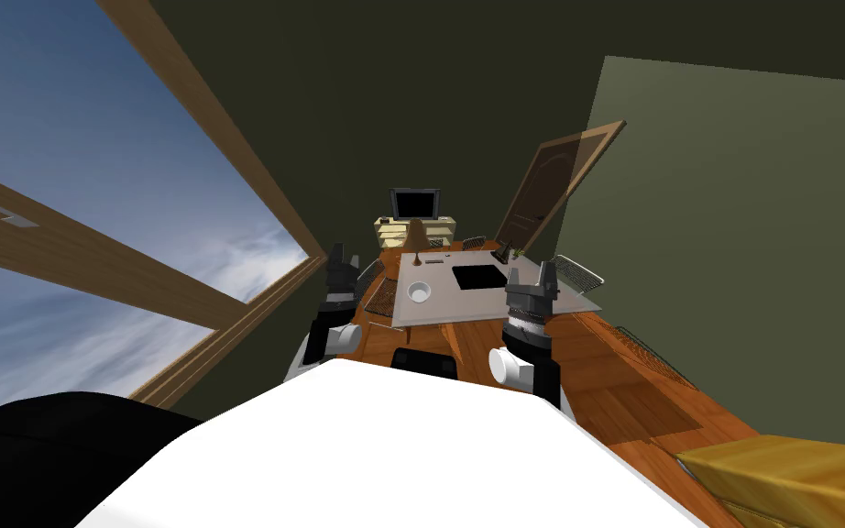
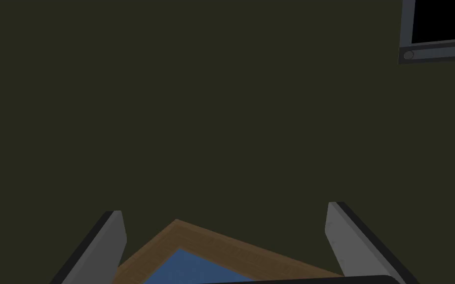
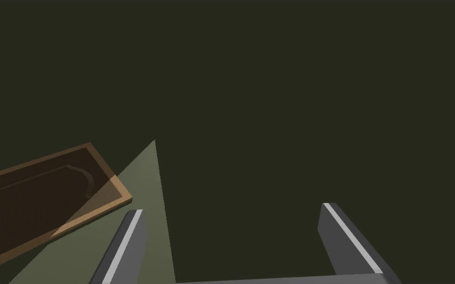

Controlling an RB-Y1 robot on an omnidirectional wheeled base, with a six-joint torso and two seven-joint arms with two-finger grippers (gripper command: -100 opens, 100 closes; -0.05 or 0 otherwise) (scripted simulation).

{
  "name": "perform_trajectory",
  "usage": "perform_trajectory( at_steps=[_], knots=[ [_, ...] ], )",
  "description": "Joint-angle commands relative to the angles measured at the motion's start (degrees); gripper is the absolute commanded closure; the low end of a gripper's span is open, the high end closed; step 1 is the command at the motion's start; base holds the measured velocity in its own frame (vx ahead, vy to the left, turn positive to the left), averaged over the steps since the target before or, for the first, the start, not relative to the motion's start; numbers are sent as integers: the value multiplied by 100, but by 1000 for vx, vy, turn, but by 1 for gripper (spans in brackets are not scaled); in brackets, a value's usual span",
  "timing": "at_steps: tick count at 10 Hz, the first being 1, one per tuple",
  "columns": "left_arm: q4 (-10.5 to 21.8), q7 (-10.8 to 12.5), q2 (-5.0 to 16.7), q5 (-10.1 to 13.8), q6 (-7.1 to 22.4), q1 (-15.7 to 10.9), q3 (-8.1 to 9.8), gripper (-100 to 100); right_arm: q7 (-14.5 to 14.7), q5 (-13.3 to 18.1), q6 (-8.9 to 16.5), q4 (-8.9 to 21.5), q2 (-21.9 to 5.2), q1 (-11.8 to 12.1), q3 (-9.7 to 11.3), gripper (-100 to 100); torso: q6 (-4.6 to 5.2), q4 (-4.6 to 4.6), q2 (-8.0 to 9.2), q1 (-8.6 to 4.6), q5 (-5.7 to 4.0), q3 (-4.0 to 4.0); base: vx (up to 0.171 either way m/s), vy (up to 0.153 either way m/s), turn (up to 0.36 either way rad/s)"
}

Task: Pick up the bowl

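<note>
No text, label, brand, number or sign can be read. The far monitor (image 1: 414, 203) has a blank black screen. The bowl (image 1: 419, 291), near left on the table (image 1: 453, 307), seems plain, though it shows small.

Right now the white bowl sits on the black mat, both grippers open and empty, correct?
No: the head view shows the white bowl on bare table, beside the black mat. Left gripper and right gripper are open and empty.

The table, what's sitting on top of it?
A white bowl toward my left, a flat black square mid-table, and small items at the far edge, too small to name. The right gripper hides part of the table on its right side.
</note>
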Motion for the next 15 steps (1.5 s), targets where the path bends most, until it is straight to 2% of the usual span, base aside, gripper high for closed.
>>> perform_trajectory(
  at_steps=[1, 4, 8, 9, 10, 12, 13, 15],
  knots=[
    [79, 1, 162, 8, 58, -39, 13, -100, 0, 0, 0, 0, 0, 0, 0, 0, 0, 0, 0, 0, 0, 0, -6, -4, -16],
    [371, 4, 507, 43, 281, -198, 67, -100, 0, 0, 0, 0, 0, 0, 0, 0, 1, 1, 5, -1, 0, 3, -20, -9, -29],
    [1003, 1, 870, 131, 782, -545, 181, -100, 0, 0, 0, 0, 0, -1, 0, 0, 0, 2, 12, -2, 0, 7, -38, -13, -43],
    [1190, -2, 941, 159, 934, -648, 215, -100, 0, 0, 0, 0, 0, -1, 0, 0, 1, 3, 15, -2, 0, 8, -47, -11, -54],
    [1190, -2, 941, 159, 934, -648, 215, -100, 0, 0, 0, 0, 0, -1, 0, 0, 0, 3, 16, -3, -1, 9, -34, -8, -14],
    [1519, -8, 1063, 220, 1260, -871, 287, -100, 0, 0, 0, 0, 0, 0, 0, 0, 0, 3, 12, -1, 0, 7, -38, -9, -44],
    [1585, -8, 1063, 220, 1260, -871, 287, -100, 0, 0, 0, 0, 0, -1, 0, 0, 1, 3, 14, -2, 0, 8, -32, -7, -22],
    [1925, -14, 1171, 281, 1611, -1110, 363, -100, 0, 0, 0, 0, 0, 0, 0, 0, 0, 2, 11, -2, 0, 7, -39, -11, -48]
  ],
)
